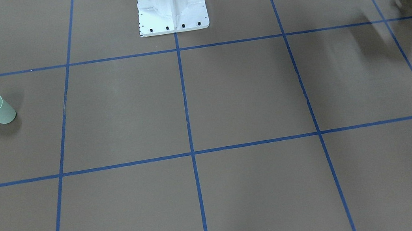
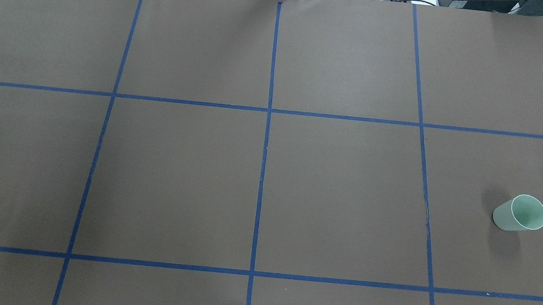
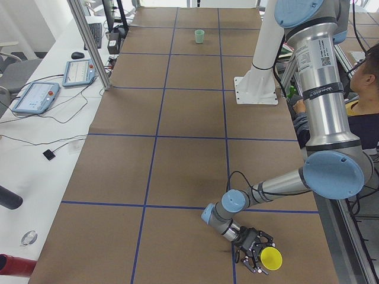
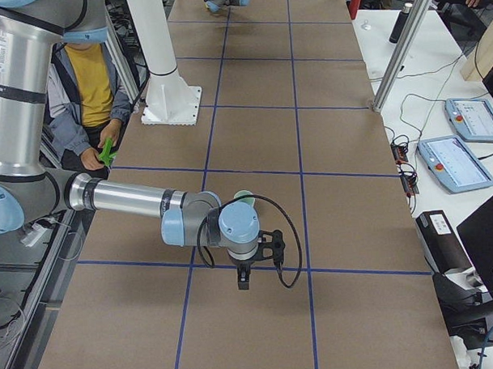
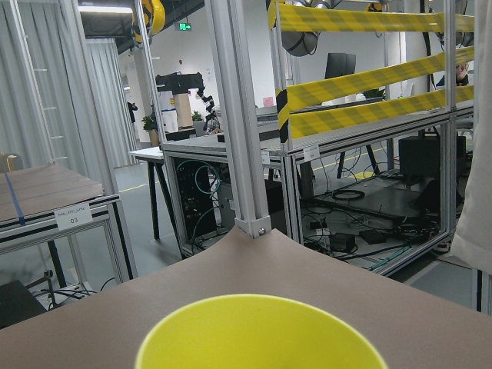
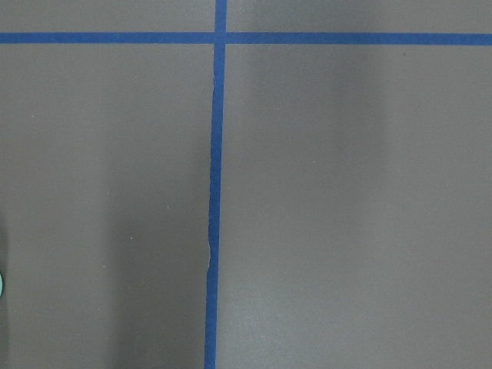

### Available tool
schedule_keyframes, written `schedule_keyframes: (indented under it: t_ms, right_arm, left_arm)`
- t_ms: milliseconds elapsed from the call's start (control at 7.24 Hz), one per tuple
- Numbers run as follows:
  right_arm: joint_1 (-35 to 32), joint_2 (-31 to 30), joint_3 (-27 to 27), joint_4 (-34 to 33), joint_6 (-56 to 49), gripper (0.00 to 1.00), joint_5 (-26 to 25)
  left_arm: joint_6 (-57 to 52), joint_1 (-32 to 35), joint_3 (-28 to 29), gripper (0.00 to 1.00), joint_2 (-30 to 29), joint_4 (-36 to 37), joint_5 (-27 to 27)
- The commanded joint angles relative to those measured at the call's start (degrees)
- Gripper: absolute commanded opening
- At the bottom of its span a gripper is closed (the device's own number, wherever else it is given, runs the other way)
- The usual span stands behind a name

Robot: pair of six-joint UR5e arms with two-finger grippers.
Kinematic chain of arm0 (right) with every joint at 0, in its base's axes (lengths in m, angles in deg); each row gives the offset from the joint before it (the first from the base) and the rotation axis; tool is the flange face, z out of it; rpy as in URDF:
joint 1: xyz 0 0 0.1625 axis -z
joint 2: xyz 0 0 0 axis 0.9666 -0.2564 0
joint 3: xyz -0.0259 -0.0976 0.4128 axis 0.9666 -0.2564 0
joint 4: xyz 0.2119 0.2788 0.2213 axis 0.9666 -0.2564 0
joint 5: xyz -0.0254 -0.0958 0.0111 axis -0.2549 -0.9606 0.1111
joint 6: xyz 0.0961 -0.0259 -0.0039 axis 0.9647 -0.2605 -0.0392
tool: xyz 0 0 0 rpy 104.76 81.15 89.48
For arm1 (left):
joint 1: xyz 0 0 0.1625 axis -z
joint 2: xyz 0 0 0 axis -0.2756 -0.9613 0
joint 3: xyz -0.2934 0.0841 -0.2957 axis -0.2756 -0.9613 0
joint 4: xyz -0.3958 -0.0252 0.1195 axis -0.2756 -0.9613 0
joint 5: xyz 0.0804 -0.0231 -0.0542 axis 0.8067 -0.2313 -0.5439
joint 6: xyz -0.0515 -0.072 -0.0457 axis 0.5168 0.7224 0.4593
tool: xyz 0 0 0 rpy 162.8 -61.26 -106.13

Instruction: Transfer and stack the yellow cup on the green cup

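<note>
Brown table (image 2: 174, 178), blue tape lines (image 2: 262, 171) gridding it. Side bench (image 3: 23, 177) carries two tablets (image 3: 35, 96) and a mouse (image 3: 77, 55). Person in yellow shirt (image 4: 97, 80) sits alongside.

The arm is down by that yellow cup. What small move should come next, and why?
Probably close the left end effector on the yellow cup and lift it slightly. It sits right at the cup at the left end of the table, though I cannot tell whether it grips it, and the green cup stands far off toward the robot's right.
</note>
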Motion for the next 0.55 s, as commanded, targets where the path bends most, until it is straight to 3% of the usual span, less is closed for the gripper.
schedule_keyframes:
  t_ms: [0, 138, 415]
  right_arm:
    - [0.0, 0.0, 0.1, 0.0, 0.0, 1.00, 0.0]
    - [0.0, 0.0, 0.0, 0.0, -0.1, 1.00, 0.0]
    - [0.0, 0.0, -0.1, 0.0, 0.0, 1.00, 0.0]
  left_arm:
    - [-0.3, -0.4, 0.2, 0.63, 0.0, 0.1, 0.0]
    - [-0.3, -0.5, 0.2, 0.47, 0.0, 0.1, 0.0]
    - [-3.6, -0.6, 0.1, 0.40, 0.0, 0.8, 0.1]
